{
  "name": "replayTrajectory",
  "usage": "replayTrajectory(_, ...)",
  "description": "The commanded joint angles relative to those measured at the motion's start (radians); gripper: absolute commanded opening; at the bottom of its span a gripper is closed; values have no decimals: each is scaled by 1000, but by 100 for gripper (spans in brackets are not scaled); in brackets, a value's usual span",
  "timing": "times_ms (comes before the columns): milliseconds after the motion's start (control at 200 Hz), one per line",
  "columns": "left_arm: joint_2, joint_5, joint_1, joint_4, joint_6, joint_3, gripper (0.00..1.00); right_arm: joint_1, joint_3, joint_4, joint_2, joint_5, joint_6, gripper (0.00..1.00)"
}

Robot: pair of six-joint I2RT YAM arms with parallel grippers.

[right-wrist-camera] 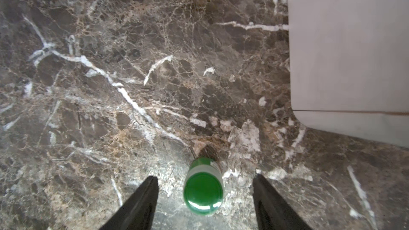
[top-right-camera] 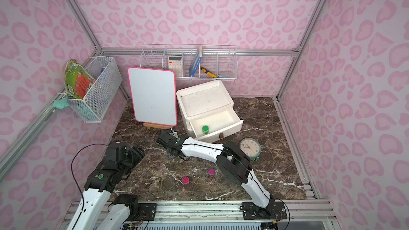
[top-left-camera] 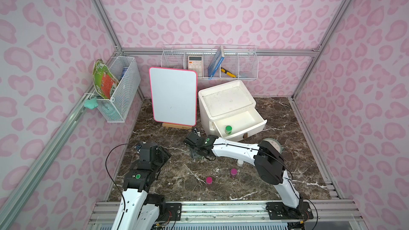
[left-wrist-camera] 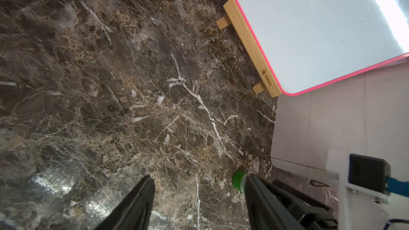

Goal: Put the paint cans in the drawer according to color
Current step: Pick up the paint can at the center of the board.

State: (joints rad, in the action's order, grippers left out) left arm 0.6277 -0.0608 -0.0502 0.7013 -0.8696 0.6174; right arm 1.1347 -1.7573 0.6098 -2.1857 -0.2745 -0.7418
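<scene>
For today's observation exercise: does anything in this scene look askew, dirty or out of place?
The white drawer unit sits turned at an angle to the table's edges, and its top tray is flecked with dark specks. The blue book leans diagonally, poking above its wire basket.

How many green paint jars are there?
2. One green jar sits in the open drawer; a second green jar stands on the table between the right tool's open jaws. Others may be hidden.
</scene>
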Motion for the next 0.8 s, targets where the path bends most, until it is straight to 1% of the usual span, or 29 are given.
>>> replayTrajectory(0,-1,44,10,-35,-43,-24,69,2,14,-19,-14,33,-30,68)
replayTrajectory(155,0,44,12,-38,-49,-48,69,2,30,-39,-26,40,-44,63)
replayTrajectory(235,3,42,13,-40,-48,-50,69,1,29,-40,-35,37,-51,64)
replayTrajectory(320,9,44,12,-41,-43,-48,69,1,21,-36,-46,32,-54,61)
replayTrajectory(795,21,42,13,-45,-31,-40,68,9,-20,3,-78,-22,-58,42)
